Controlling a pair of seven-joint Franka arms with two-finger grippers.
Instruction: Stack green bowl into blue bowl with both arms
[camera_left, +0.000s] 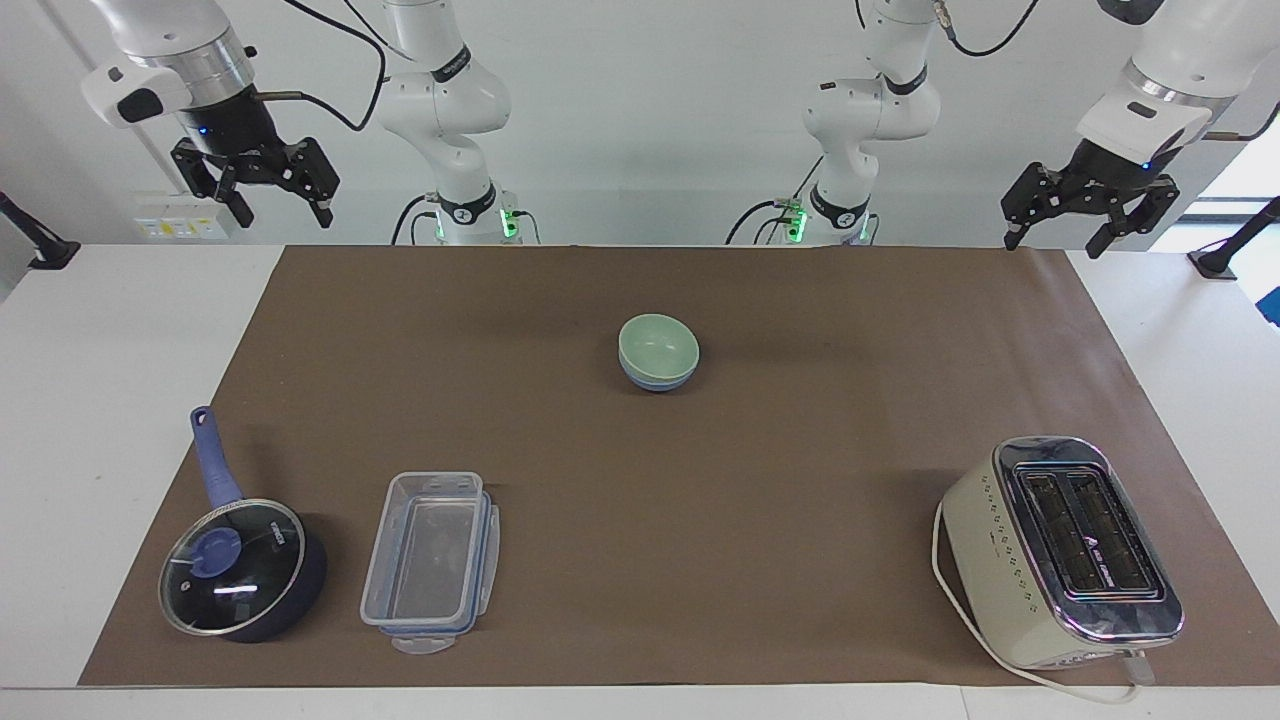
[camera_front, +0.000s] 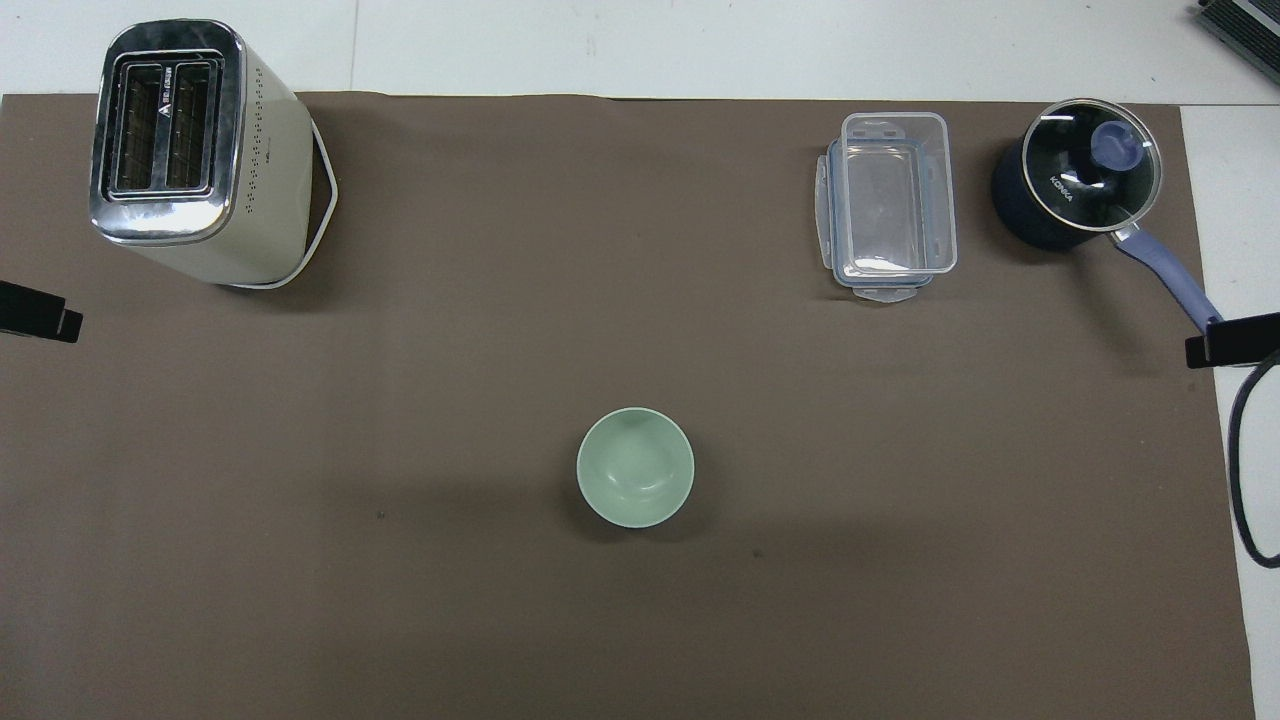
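While my arms wait, green bowl (camera_left: 658, 345) sits inside blue bowl (camera_left: 657, 382), mid-bench.
Facing: left gripper (camera_left: 1085, 218) and right gripper (camera_left: 256, 186) hang high, jaws spread, empty. Overhead: only green bowl (camera_front: 635, 467) shows; light, stiff, maybe slippery, so I'd pinch its rim.

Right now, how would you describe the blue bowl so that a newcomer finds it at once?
Start at the brown mat that covers the table, then find the lone stack of two bowls near its middle, nearer to the robots than the toaster. The blue bowl is the lower one: only a periwinkle edge shows under the green bowl nested in it.
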